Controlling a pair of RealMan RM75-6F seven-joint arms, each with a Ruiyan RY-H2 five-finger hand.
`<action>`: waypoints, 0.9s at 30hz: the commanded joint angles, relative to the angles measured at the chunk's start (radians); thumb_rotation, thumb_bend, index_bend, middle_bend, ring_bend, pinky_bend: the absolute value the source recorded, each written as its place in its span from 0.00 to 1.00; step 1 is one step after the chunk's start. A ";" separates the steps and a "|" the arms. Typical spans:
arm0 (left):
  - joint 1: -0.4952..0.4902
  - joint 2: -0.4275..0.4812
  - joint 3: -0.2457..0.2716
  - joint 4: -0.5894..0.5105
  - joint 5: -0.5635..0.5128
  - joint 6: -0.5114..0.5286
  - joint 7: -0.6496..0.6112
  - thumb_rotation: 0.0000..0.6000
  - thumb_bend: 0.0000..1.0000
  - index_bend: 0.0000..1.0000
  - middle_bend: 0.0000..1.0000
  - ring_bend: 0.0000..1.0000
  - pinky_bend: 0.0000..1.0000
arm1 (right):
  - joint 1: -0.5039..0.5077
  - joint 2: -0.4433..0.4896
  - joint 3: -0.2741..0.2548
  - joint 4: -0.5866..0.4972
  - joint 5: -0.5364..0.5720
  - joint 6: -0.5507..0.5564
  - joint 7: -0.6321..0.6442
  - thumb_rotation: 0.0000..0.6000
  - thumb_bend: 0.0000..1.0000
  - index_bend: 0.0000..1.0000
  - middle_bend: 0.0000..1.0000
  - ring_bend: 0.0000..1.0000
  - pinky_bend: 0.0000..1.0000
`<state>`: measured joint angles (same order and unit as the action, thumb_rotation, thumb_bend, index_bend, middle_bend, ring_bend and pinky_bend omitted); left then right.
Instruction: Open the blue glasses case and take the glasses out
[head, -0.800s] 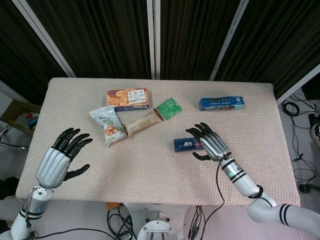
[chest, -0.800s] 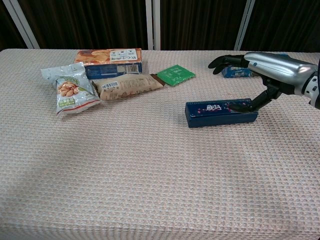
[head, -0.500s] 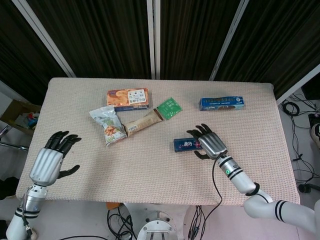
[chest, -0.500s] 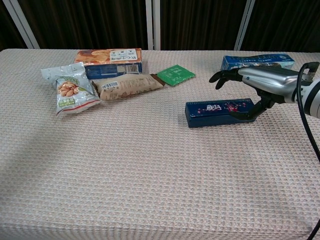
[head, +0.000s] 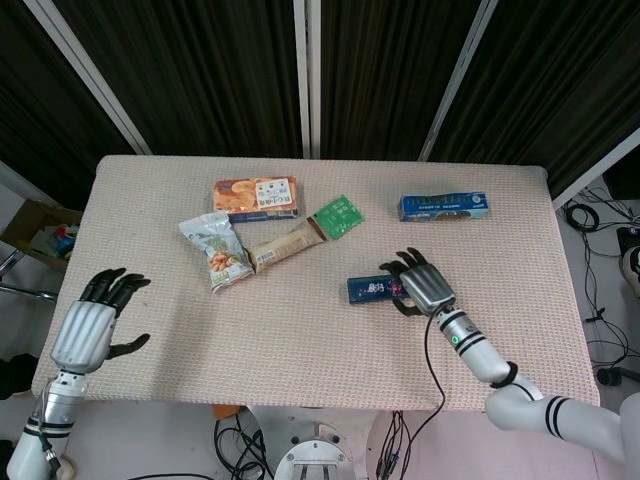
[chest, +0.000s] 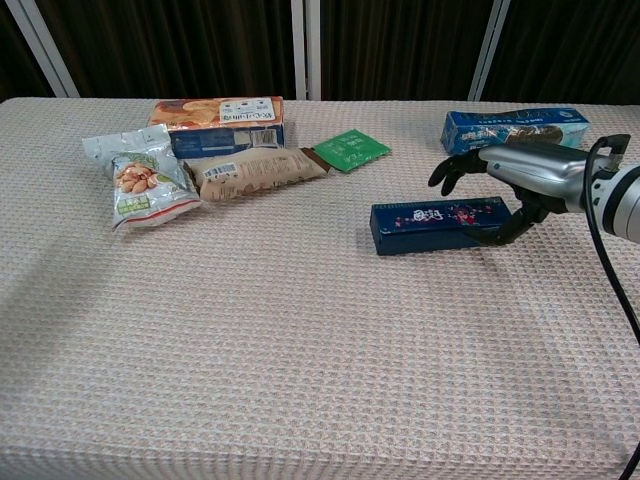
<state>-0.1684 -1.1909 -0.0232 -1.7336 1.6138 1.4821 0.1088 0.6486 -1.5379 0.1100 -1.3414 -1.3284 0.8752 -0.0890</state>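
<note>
The blue glasses case (head: 368, 289) lies closed and flat on the table, right of centre; the chest view shows its long patterned lid (chest: 430, 225). My right hand (head: 420, 286) sits over the case's right end. In the chest view this hand (chest: 515, 170) has its fingers curled together just beyond the lid's far edge, and the thumb reaches down to the case's near right corner. It grips nothing that I can see. My left hand (head: 88, 325) hovers with fingers spread at the table's front left edge, far from the case. The glasses are hidden.
A blue biscuit box (head: 445, 206) lies behind the right hand. To the left are a green packet (head: 336, 215), a brown bar wrapper (head: 287, 246), a snack bag (head: 217, 250) and an orange and blue box (head: 256, 197).
My left hand has drawn back and left toward the table's front edge. My right hand has pulled back along the case to its right end and sunk lower.
</note>
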 joint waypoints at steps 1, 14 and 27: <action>-0.002 -0.001 -0.001 0.002 -0.001 -0.002 -0.001 1.00 0.03 0.23 0.22 0.12 0.15 | 0.004 -0.006 -0.001 0.010 0.001 -0.005 0.002 1.00 0.34 0.23 0.27 0.07 0.05; -0.003 0.000 -0.003 0.007 0.001 0.001 -0.010 1.00 0.03 0.23 0.22 0.12 0.15 | 0.012 -0.020 -0.004 0.041 -0.002 -0.008 0.032 1.00 0.44 0.32 0.33 0.12 0.07; -0.005 0.000 0.000 0.012 0.006 -0.001 -0.021 1.00 0.03 0.23 0.22 0.12 0.15 | 0.039 -0.024 0.023 0.052 0.015 -0.024 0.045 1.00 0.52 0.38 0.36 0.16 0.09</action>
<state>-0.1734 -1.1907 -0.0234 -1.7219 1.6205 1.4816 0.0876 0.6784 -1.5575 0.1253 -1.2945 -1.3208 0.8614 -0.0400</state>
